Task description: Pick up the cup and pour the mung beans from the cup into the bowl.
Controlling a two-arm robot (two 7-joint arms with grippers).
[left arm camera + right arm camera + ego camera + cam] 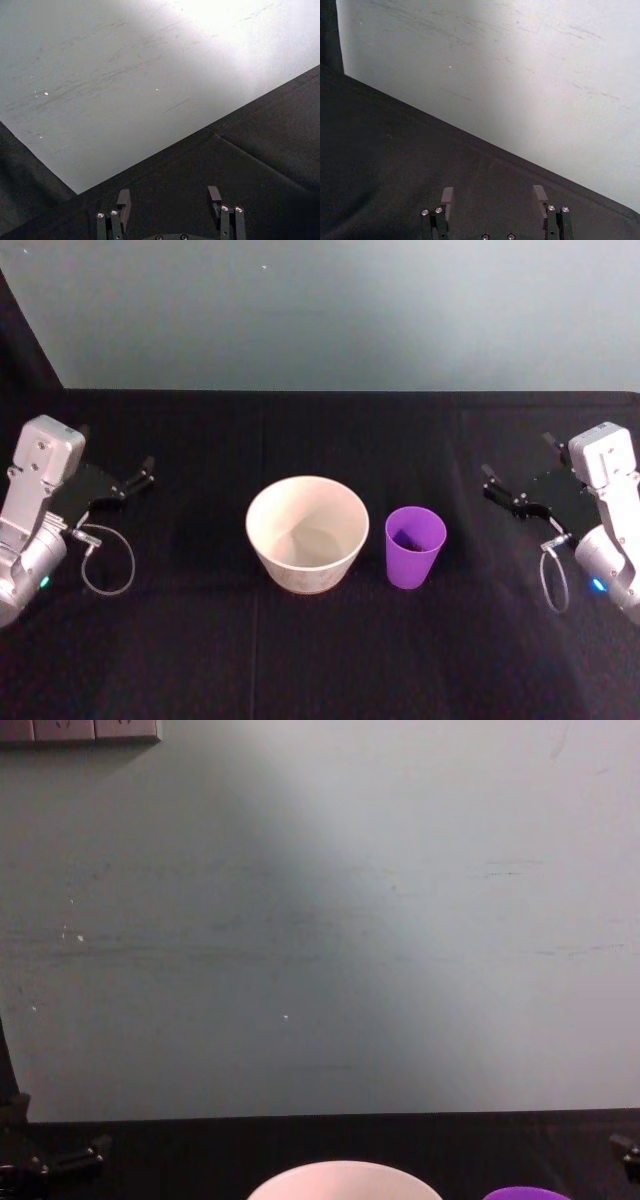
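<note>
- Pale grey-green wall [125, 75] is rising behind a stretch of black cloth [260, 150] in the left wrist view. The left gripper [169, 196] is reaching toward that wall, and I am reading its two fingers [123, 199] as spread wide, with nothing between them.
- On the right wrist view I am getting the same wall and cloth. The right gripper [493, 194] is likewise holding its jaws wide apart and gripping nothing.
- From the head view, the bowl [305, 575] is sitting upright on the cloth at mid-table. The cup [415, 550] is standing upright just beside the bowl, on its right, with a narrow gap between them. Something dark is lying at the cup's bottom, and I cannot tell what it is. The left gripper is hanging well apart from the bowl on its left. The right gripper is hanging well to the bowl's right, beyond the cup. Neither is touching anything. A cable loop [108, 575] is dangling under the left wrist.
- Through the chest view, the bowl's pale rim is peeking up at the lower edge, with the cup's purple rim just to its right. Dark gripper parts are showing at both lower corners, far to either side of the bowl. A row of wall sockets [80, 730] is sitting high above the bowl, off to its left.
</note>
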